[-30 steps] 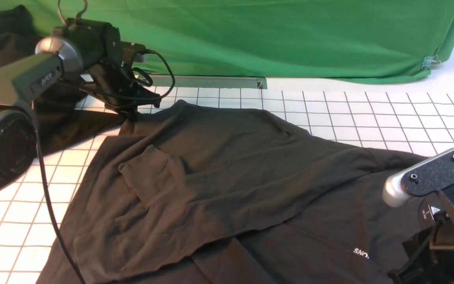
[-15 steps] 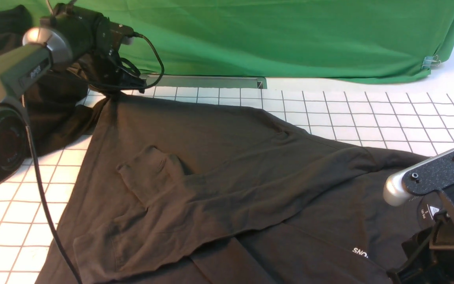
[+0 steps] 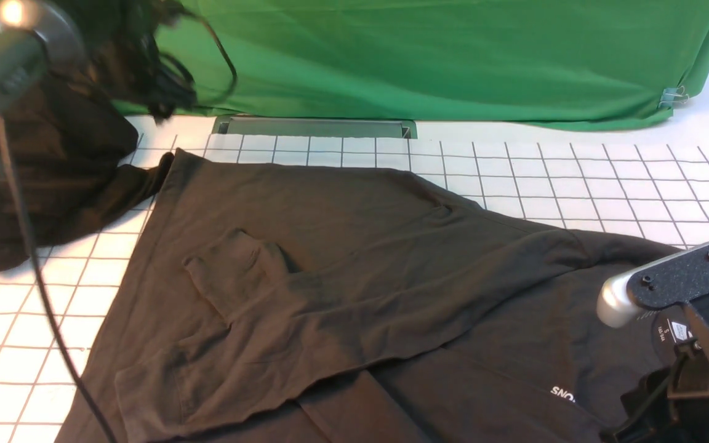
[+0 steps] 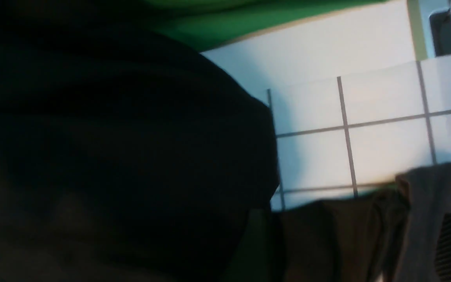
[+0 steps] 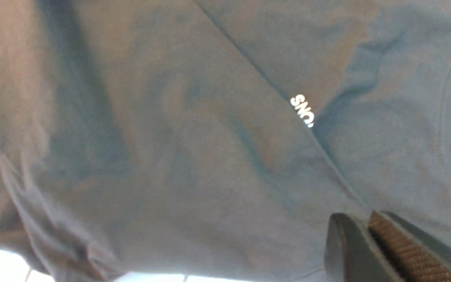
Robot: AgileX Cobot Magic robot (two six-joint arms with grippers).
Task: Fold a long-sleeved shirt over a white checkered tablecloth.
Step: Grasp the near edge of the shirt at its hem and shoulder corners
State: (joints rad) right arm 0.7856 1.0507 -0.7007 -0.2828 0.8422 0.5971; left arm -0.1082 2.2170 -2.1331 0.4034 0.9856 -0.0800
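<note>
Left hand raised clear, right hand shut, hovering above shirt

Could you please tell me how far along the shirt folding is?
Done: one sleeve and one side of the long-sleeved shirt lie folded across its front on the white checkered tablecloth. In hand: the right gripper, jaws nearly closed, hovers above the fold edge; the left gripper hangs clear, open. Left: the other folds; the shirt lies spread wide.

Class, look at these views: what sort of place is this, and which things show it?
Probably a robotics lab or recording bench, not a home: a green fabric backdrop hangs behind, a white checkered tablecloth lies under the long-sleeved shirt, and a robot arm reaches in.
</note>
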